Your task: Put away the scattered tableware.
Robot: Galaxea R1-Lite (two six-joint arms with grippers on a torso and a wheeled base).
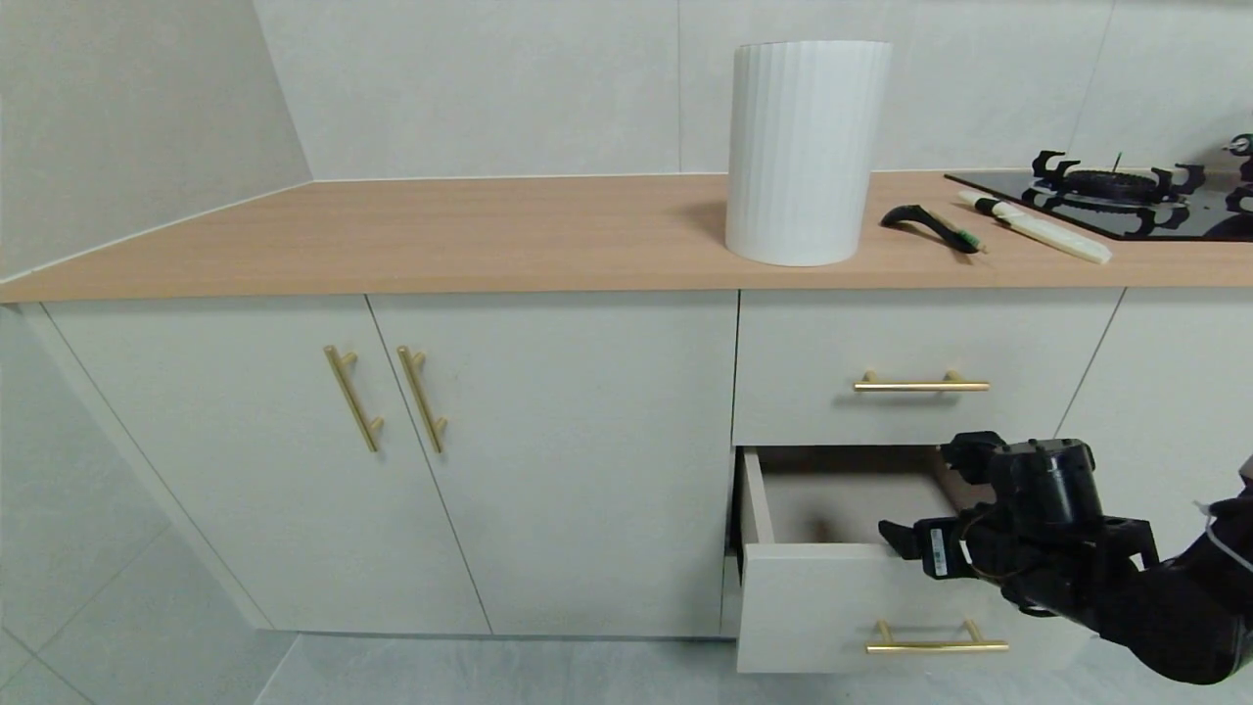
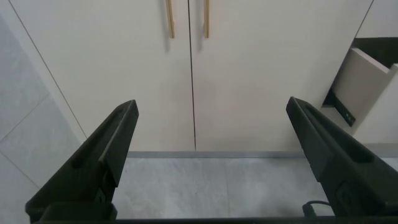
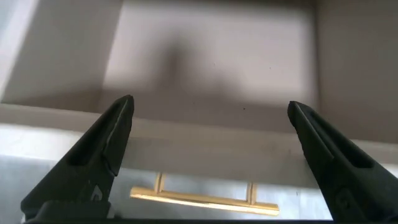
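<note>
Right wrist view: gripper [image 3: 210, 104] gapes empty over drawer [image 3: 217, 134].

The black glass hob [image 1: 1126, 211] runs off the right edge. The small black-handled tool [image 1: 930, 225] is too small to identify. The right gripper [image 1: 920, 493] hides part of the open lower white drawer [image 1: 832, 587].

The pulled-out lower drawer [image 1: 842, 504] opens upward, hemmed by its front panel [image 1: 822, 612] at 6 o'clock and the shut upper drawer [image 1: 920, 343] at 12. On the counter [image 1: 440, 235] a tall ribbed container [image 1: 801, 152] stands (brush [image 1: 930, 227] at its 3 o'clock), bare wood toward its 9.
</note>
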